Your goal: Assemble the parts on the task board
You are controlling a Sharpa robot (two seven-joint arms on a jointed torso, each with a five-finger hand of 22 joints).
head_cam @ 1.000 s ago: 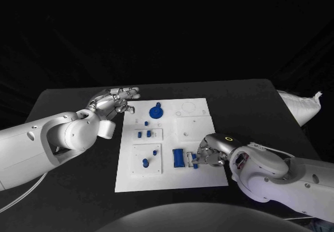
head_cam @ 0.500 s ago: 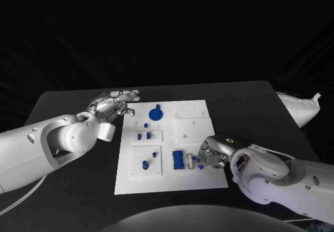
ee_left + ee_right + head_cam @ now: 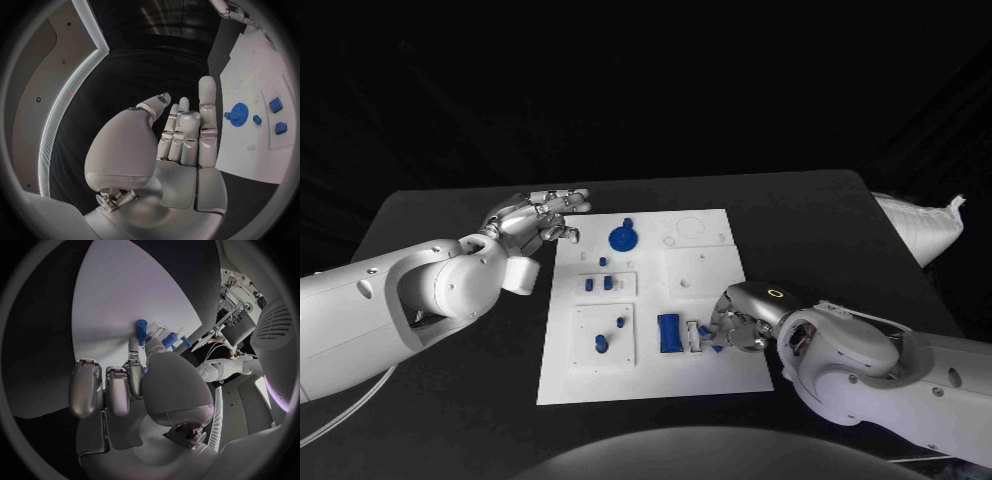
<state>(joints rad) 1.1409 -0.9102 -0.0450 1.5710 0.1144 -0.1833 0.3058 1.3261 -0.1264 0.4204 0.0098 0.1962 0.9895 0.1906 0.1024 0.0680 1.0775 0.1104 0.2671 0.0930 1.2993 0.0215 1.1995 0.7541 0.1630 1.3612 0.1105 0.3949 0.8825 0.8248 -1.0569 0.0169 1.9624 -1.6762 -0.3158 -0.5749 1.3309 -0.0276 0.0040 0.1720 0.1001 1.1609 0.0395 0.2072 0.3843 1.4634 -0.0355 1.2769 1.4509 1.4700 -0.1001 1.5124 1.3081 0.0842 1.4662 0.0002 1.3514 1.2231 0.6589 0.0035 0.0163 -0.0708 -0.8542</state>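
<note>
Two robot hands: left robot hand (image 3: 535, 218) spread, empty, beside task board (image 3: 718, 370); right robot hand (image 3: 740, 322) pinching blue part (image 3: 714, 347); white bag (image 3: 923, 226) off table edge.

Hidden from you: part of the task board's (image 3: 718, 375) right edge, under the right hand (image 3: 740, 322). Cut off: the board (image 3: 250, 100) at the left wrist circle's right rim. Undeterminable: whether that hand's fingers (image 3: 132, 375) grip the small blue part (image 3: 714, 345).
</note>
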